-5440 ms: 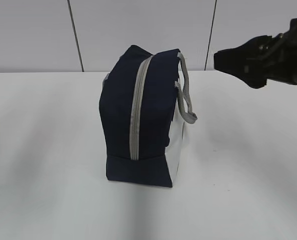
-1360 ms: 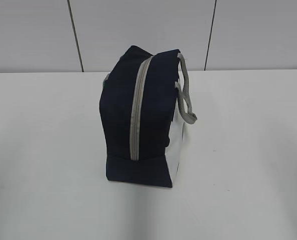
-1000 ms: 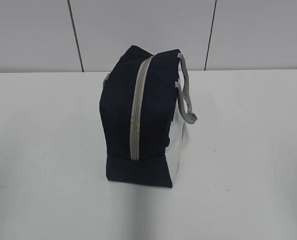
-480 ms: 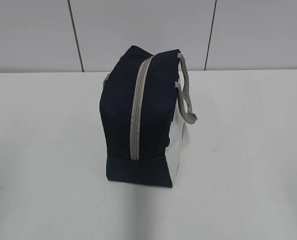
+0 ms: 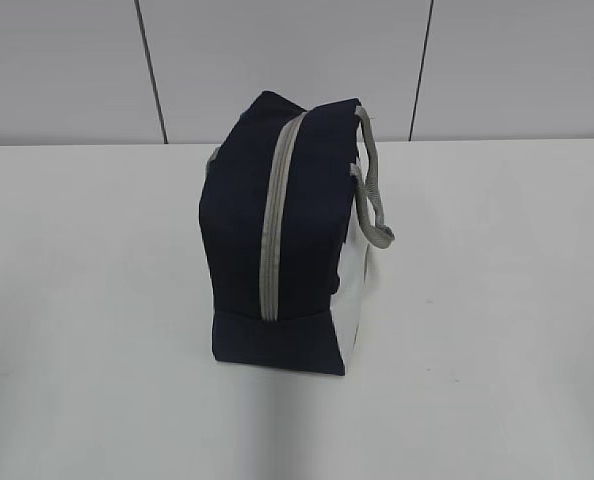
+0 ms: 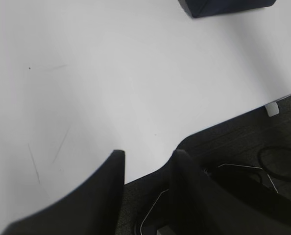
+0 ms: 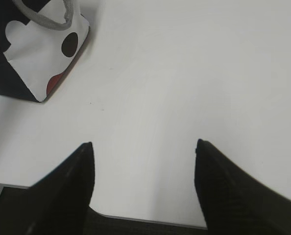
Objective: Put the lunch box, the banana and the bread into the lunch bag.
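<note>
Standing upright mid-worktop (image 5: 497,300), the boxy navy-blue fabric lunch bag (image 5: 287,230) has its grey zipper (image 5: 273,240) closed. At six o'clock, over the worktop's near edge, the left gripper (image 6: 148,161) is part-open and empty; the right gripper (image 7: 143,152) gapes wider, also empty.

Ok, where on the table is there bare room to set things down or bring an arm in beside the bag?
The lunch bag stands mid-table, zipped shut. Bare tabletop runs wide to its left, and as wide to the right beyond the grey handle. In front of the bag the table is bare too. Nowhere looks crowded. Both grippers, left and right, hang empty over the near edge.
</note>
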